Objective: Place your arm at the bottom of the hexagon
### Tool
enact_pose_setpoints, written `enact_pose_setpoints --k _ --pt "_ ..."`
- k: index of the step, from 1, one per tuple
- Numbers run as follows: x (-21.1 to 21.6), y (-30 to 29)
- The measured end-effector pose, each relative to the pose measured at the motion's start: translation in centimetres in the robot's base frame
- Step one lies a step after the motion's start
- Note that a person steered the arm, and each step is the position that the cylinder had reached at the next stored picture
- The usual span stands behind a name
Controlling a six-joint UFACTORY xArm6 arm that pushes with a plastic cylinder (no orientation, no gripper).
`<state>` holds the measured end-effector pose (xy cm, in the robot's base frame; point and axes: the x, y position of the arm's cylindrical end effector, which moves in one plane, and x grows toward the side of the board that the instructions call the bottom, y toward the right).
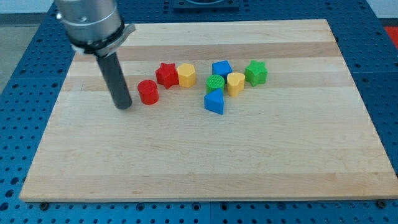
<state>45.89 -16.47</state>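
Observation:
The yellow hexagon [186, 75] sits on the wooden board, touching the red star [166, 74] on its left. My tip [124, 106] rests on the board to the left of the red cylinder [148, 92], well left of and below the hexagon. The rod rises from the tip toward the view's top left.
To the right stand a blue cube [221, 68], a green cylinder [215, 83], a yellow heart [236, 83], a green star [255, 72] and a blue triangular block [214, 102]. The board [199, 162] lies on a blue perforated table.

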Motion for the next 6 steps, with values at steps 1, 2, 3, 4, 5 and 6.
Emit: enact_pose_setpoints --k 1,2,3,4,5,6 --pt "2.3 3.8" --pt "-0.6 4.8" --pt "-3.8 3.2" --pt "-5.7 2.8" --pt "-2.0 2.8" --pt "0.2 8.1"
